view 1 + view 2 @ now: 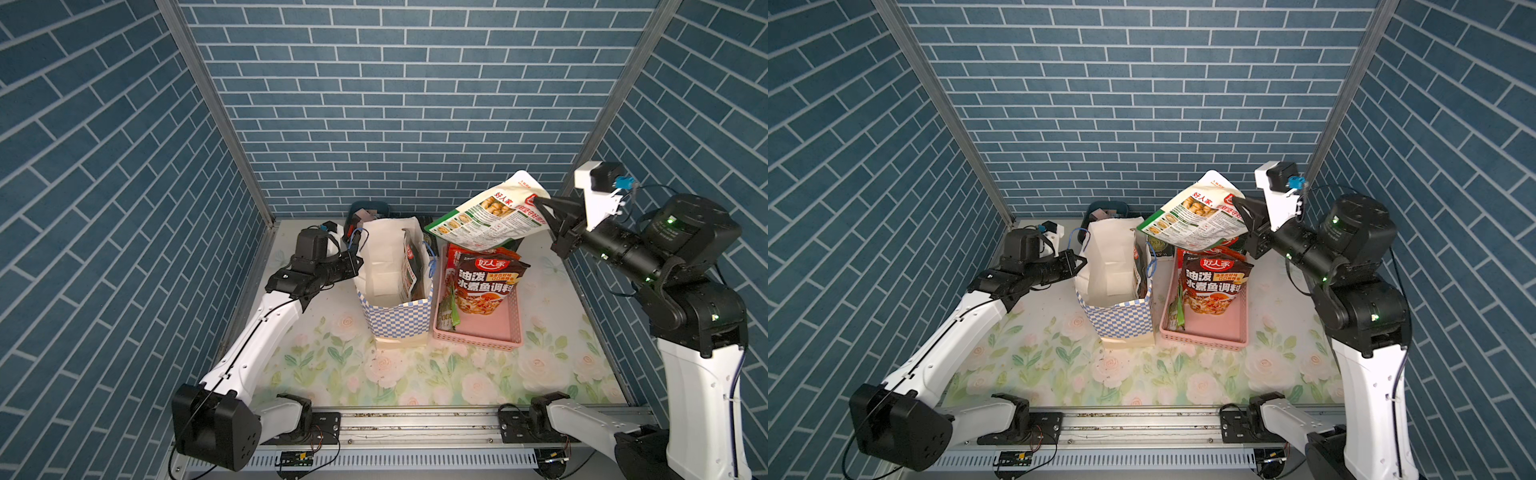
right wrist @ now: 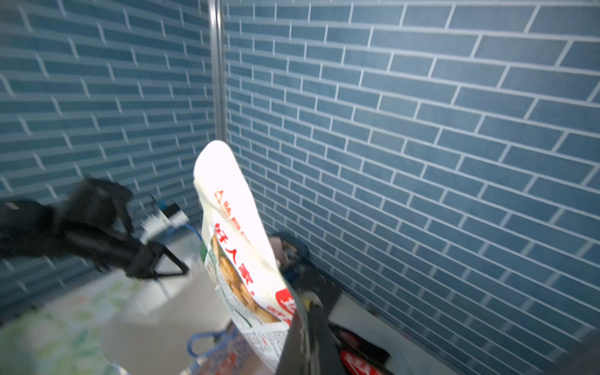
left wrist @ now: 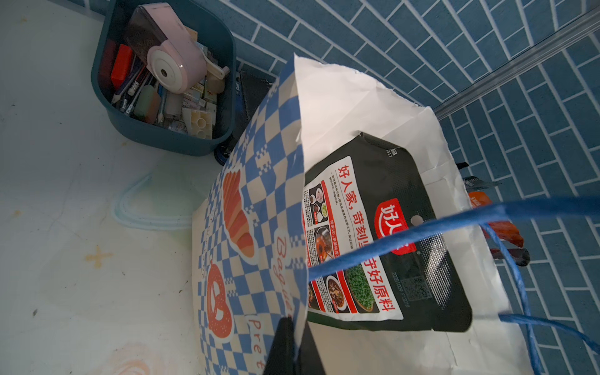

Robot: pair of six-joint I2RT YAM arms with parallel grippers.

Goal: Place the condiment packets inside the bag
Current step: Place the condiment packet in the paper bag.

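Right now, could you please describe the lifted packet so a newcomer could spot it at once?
Find the pink basket beside the checkered bag. Above it, the right gripper pinches a packet in mid-air. It alone is cream-white with a green edge.

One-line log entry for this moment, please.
left gripper: shut on bag rim | right gripper: shut on white packet, held above pink basket | in bag: black packet

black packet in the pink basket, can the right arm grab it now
Probably not yet: the right claw is shut on the white packet. The black packet itself lies on top in the pink basket.
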